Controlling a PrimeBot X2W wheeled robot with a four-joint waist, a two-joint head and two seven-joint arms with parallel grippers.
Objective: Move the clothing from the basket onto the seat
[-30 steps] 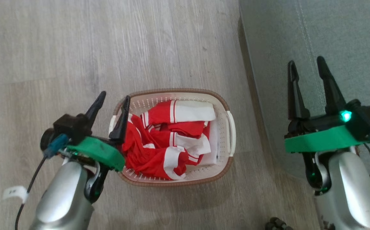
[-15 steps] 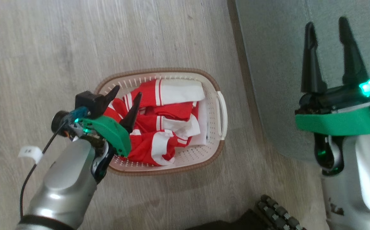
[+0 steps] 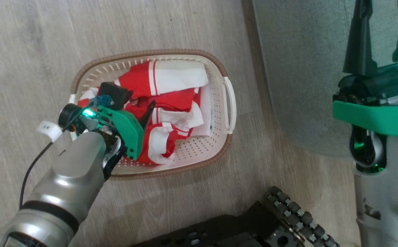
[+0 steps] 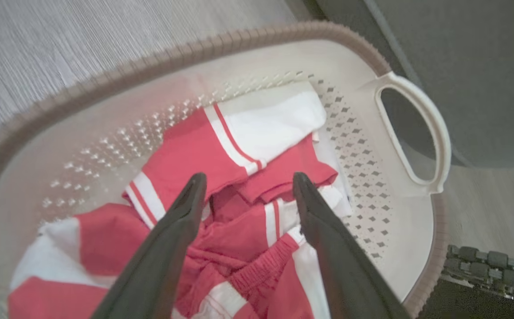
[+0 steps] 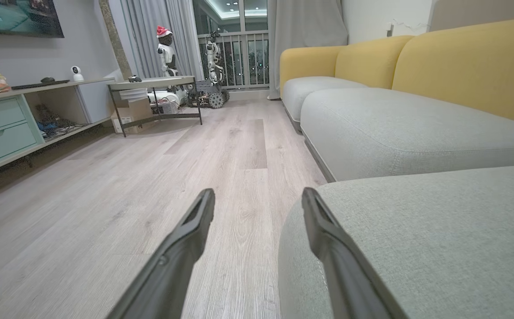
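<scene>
You see the left gripper [image 4: 245,181], jaws spread, poised over red clothing [image 4: 194,150] heaped in one basket [image 3: 144,53] on a wood floor [image 3: 30,41]. The right gripper [image 5: 259,195], jaws spread, hovers at the edge of the grey seat [image 5: 416,243]; two more cushions [image 5: 394,128] lie beyond.

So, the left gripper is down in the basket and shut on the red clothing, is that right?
Not quite: the left gripper is down in the basket, but it stands open over the red clothing, gripping nothing; the left wrist view shows it.
</scene>
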